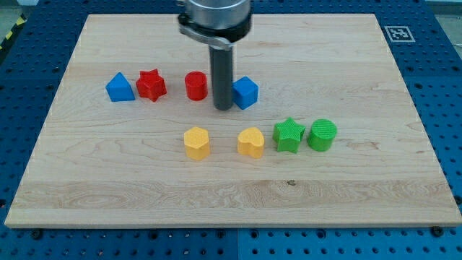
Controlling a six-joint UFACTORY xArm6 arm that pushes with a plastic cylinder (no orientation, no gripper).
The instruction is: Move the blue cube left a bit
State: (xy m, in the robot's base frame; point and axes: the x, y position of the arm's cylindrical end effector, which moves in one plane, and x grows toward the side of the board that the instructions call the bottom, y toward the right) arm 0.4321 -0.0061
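The blue cube (pixel 246 92) sits on the wooden board (pixel 361 166), just above the view's middle. My tip (pixel 223 107) stands right at the cube's left side, touching or almost touching it, and the rod hides the cube's left edge. A red cylinder (pixel 195 85) lies just left of the rod.
A red star (pixel 151 84) and a blue triangular block (pixel 120 87) lie further left in the same row. Below are a yellow hexagonal block (pixel 196 142), a yellow heart (pixel 251 142), a green star (pixel 288 135) and a green cylinder (pixel 322 135).
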